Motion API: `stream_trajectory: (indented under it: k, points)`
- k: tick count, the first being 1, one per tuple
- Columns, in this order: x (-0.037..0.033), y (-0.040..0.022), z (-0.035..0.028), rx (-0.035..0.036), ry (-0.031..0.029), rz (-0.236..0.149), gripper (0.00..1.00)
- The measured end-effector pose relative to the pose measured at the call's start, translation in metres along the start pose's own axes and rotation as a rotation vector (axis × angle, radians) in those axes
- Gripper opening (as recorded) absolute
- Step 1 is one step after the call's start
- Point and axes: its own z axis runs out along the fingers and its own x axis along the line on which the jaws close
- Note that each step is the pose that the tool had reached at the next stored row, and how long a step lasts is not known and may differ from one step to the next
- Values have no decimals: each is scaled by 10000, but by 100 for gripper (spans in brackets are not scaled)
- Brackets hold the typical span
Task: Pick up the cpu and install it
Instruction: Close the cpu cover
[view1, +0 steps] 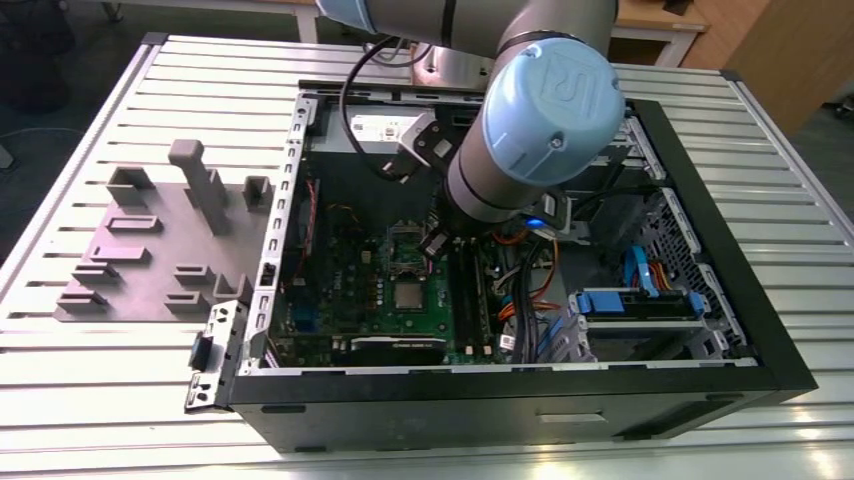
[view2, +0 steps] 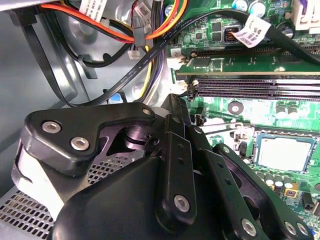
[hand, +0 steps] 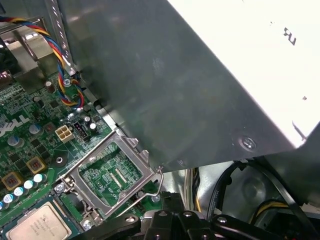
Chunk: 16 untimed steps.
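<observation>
Silvery cpu (view2: 280, 152) lying on green board (view2: 235, 107) | near pincer (view2: 176, 107), apart | pincer grip: cannot tell

The cpu (view1: 404, 293) lies uncovered in the open-topped case (view1: 534, 415), with free room straight above it, though the arm (view1: 534, 130) hangs close over the side where the open hinged frame (hand: 136, 149) stands just beside the cpu. Beyond that frame a grey metal box (hand: 175, 75) overhangs the green board (hand: 30, 130). On another side of the cpu run the long memory slots (view2: 250, 87), and past them bundled cables (view2: 142, 32) and a drive cage (view1: 641, 300) crowd the case; outside its wall, well apart from the cpu, a grey fixture (view1: 174, 240) stands on the slatted surface (view1: 107, 400).
</observation>
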Motion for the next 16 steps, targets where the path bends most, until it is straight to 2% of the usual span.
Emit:
stream_trajectory:
  k: [3,9,16]
  points:
    - [-1,-1,2,-7,-9,0,11]
    - [10,9,13,-56,-66,-6,11]
    - [28,17,33,-56,-66,-7,11]
